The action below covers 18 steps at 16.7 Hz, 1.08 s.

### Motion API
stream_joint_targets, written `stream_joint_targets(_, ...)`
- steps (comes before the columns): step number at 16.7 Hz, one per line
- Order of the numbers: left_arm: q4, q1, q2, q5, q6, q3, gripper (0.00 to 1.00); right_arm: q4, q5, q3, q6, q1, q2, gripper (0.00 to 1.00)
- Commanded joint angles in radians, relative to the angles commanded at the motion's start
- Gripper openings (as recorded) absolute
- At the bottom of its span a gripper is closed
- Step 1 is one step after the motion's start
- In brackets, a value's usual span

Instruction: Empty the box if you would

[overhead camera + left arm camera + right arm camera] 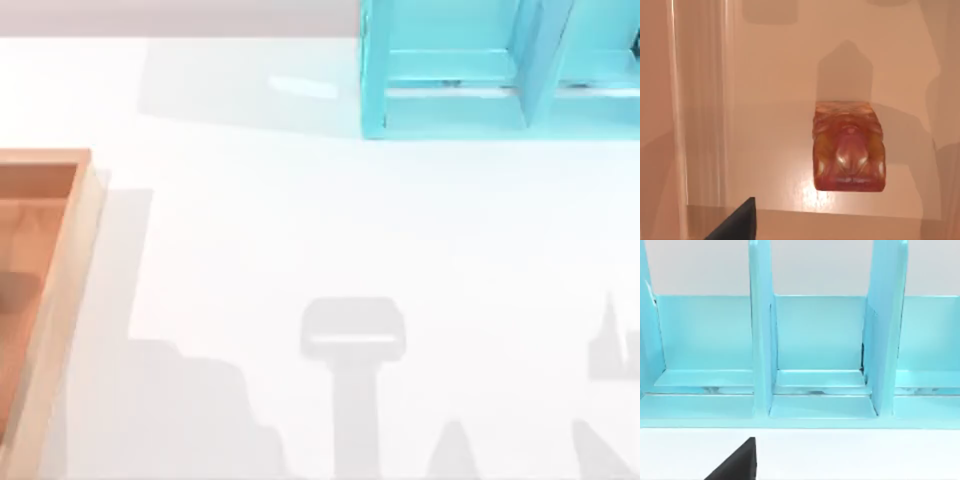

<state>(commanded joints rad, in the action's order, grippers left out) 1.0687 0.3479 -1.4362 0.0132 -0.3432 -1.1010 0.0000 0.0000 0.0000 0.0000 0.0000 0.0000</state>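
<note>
Overhead, the box (pixel 70 260) sits at the table's left edge. Through my left wrist, a reddish glossy block (pixel 849 147) lies on its floor, unheld; whether my left gripper's open, I cannot tell. Next: descend, grasp. My right wrist faces the turquoise shelf (pixel 815 390).

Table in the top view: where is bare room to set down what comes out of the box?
The white table lies bare between the box at the left edge and the turquoise frame at the far right. Inside the box, a reddish block lies on the floor.
</note>
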Motion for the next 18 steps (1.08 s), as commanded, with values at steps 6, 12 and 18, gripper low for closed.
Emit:
stream_joint_targets(6, 0.122, 0.040, -0.163, 0.001, -0.039, -0.124, 1.00, 0.000, 0.000, 0.000, 0.000, 0.000, 0.000, 1.00)
stream_joint_targets(12, 0.081, 0.039, -0.183, 0.001, -0.041, -0.102, 1.00, 0.000, 0.000, 0.000, 0.000, 0.000, 0.000, 1.00)
stream_joint_targets(18, -0.152, 0.050, -0.268, 0.001, -0.051, 0.043, 1.00, 0.000, 0.000, 0.000, 0.000, 0.000, 0.000, 1.00)
